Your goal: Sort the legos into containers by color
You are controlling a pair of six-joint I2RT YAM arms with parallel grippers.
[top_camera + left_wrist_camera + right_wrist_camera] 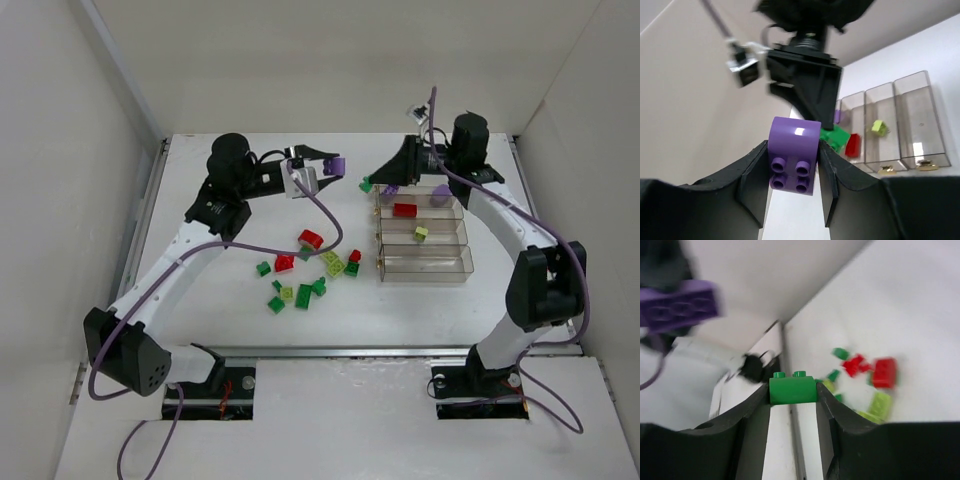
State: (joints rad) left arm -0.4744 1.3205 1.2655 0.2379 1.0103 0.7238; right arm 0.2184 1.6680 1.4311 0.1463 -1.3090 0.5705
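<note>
My left gripper [330, 160] is shut on a purple lego [794, 154], held in the air left of the containers [423, 232]; the purple lego also shows in the top view [337, 163]. My right gripper [372, 186] is shut on a dark green lego [792, 389], seen in the top view [366, 185] just off the far left corner of the containers. The bins hold two purple legos [439, 196], a red lego [404, 210] and a yellow-green lego [421, 233]. Several loose legos [310, 268] in red, green and yellow-green lie on the table.
White walls enclose the table on the left, back and right. A metal rail [350, 351] runs along the near edge by the arm bases. The two grippers are close to each other at the back of the table.
</note>
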